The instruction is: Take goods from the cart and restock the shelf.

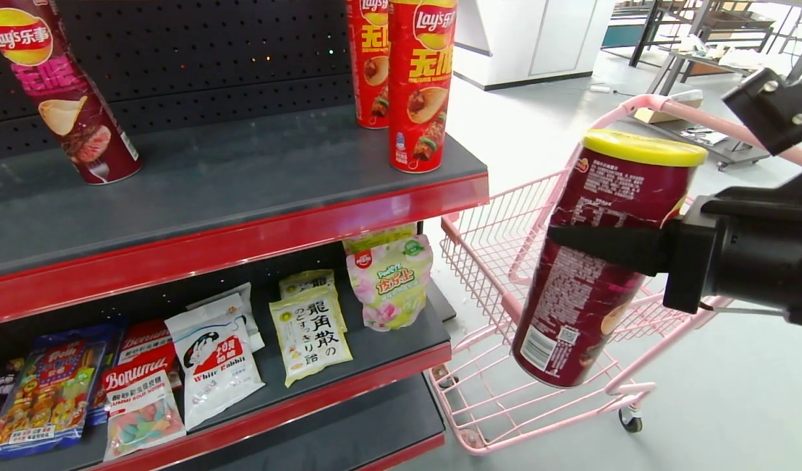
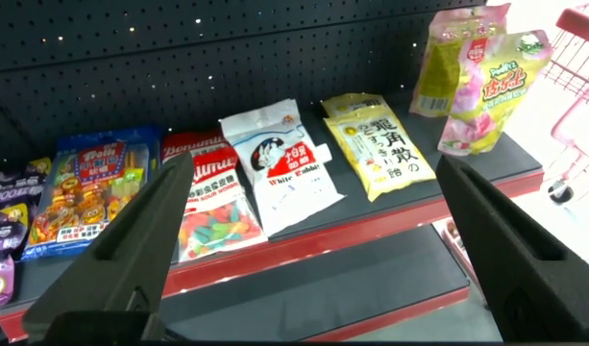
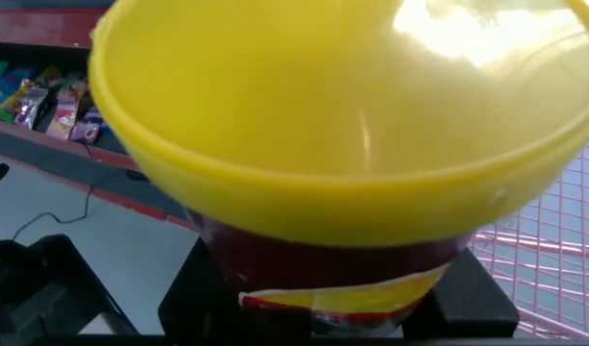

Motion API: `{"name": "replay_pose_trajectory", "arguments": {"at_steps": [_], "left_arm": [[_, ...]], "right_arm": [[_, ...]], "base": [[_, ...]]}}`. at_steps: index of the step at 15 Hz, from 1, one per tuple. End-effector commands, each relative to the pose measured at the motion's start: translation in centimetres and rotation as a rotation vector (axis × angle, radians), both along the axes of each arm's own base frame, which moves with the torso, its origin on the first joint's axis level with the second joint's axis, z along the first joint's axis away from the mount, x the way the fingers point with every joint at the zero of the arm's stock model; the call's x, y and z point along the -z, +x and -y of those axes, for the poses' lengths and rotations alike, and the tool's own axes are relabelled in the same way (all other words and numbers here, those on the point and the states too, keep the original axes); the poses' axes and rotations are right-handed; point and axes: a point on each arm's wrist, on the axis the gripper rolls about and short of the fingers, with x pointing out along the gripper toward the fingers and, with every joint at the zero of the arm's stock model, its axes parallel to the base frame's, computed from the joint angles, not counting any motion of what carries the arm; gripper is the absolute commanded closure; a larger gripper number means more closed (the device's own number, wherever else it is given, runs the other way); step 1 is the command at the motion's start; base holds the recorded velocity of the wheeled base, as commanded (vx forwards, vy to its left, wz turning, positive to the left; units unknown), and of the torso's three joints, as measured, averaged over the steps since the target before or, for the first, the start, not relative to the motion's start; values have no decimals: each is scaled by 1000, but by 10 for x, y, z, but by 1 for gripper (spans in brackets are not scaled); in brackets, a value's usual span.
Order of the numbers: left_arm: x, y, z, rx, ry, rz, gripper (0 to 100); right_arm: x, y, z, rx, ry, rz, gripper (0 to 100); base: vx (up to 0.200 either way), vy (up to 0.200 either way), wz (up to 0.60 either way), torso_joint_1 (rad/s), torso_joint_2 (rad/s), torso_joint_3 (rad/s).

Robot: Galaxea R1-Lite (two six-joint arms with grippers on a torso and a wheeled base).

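Head view: right hand clamped on a chip can, out of the cart, not shelved yet. Left hand sits apart, empty.

Ahead of the left claw, a white candy bag is lying flat, with a yellow lozenge bag just beside it and a red gummy bag on its other side. A pink-and-green pouch is standing upright farther along. Well beyond the right claw, a white cabinet is standing on the grey floor, and metal-framed tables are standing farther off.
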Motion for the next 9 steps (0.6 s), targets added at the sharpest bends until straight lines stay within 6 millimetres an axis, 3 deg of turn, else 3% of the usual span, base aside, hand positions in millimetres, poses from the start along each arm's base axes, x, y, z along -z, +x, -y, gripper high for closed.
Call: {"name": "replay_pose_trajectory", "arguments": {"at_steps": [1, 4, 9], "left_arm": [[0, 0, 0, -1, 0, -1, 0], [0, 0, 0, -1, 0, -1, 0], [0, 0, 0, -1, 0, -2, 0]], "right_arm": [[2, -3, 3, -2, -5, -1, 100], [2, -8, 5, -12, -2, 7, 100], [1, -8, 5, -13, -5, 14, 100]], "base": [[0, 0, 0, 0, 0, 0], [0, 0, 0, 72, -263, -188], [0, 0, 0, 159, -512, -350]]}}
